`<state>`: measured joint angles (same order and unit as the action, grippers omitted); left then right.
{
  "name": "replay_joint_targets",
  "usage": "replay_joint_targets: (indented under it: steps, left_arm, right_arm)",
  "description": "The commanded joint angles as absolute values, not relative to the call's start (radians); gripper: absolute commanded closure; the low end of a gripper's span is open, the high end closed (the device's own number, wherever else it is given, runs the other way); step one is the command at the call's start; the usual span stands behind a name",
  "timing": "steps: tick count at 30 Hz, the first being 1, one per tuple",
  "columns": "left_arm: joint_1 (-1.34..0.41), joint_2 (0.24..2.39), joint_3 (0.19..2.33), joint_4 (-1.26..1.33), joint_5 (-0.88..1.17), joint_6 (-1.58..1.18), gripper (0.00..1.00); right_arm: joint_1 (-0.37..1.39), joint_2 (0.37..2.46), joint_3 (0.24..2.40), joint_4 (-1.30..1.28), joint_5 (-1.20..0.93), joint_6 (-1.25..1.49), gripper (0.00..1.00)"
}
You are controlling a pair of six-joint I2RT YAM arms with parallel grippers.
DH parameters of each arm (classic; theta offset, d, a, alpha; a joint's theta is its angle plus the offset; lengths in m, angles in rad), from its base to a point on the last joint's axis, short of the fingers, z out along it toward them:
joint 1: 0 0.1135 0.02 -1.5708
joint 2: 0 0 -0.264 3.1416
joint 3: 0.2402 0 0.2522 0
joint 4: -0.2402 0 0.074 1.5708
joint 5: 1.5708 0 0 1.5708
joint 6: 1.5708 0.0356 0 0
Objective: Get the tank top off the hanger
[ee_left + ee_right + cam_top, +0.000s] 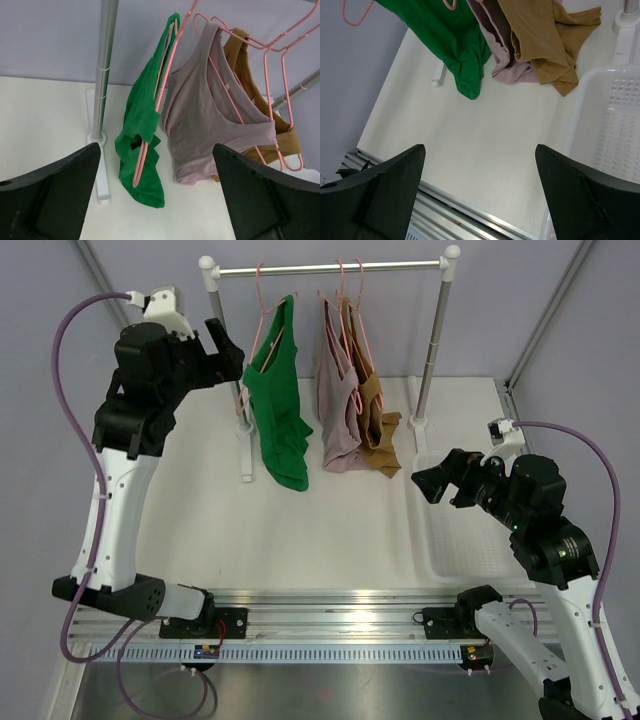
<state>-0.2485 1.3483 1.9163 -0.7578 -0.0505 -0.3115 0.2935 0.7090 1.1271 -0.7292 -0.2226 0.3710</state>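
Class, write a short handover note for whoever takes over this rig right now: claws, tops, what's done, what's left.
Left claw: open, empty, raised, left of the green top.
Right claw: open, empty, raised, right of the brown top.
The mauve top hangs between them; all three are on pink hangers on the rail.
Done: nothing removed.
Left: take a top off its hanger.

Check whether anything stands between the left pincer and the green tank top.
Nothing visible lies directly between the open left pincer and the green tank top. In the left wrist view the rack's post stands just left of that line, and the mauve tank top hangs close on the other side.
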Motion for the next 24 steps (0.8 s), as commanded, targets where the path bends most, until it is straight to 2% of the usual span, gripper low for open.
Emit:
replay_joint_targets:
  steps: [1,13,14,16,18,21,24]
  left_arm:
    - [-0.245,1.420,2.000,-0.677,0.026,-0.249,0.01]
    - [-0.249,1.663,2.022,-0.483,0.018,-0.149,0.02]
    - [-0.247,1.675,2.028,-0.479,0.015,-0.143,0.04]
    - [-0.248,1.716,2.061,-0.488,0.018,-0.126,0.16]
    - [-0.249,1.741,2.091,-0.502,0.017,-0.118,0.31]
    - [-0.249,1.778,2.121,-0.514,0.023,-0.109,0.40]
    - [-0.250,1.792,2.125,-0.506,0.020,-0.104,0.55]
  right_arm:
    - [0.298,0.686,1.144,-0.703,-0.267,0.367,0.01]
    - [0.298,0.658,1.143,-0.726,-0.279,0.371,0.01]
    - [0.296,0.655,1.141,-0.723,-0.282,0.371,0.00]
    - [0.298,0.653,1.135,-0.721,-0.287,0.377,0.01]
    - [0.298,0.657,1.129,-0.715,-0.301,0.382,0.00]
    - [0.298,0.661,1.120,-0.703,-0.321,0.390,0.02]
    - [0.296,0.666,1.117,-0.700,-0.328,0.393,0.03]
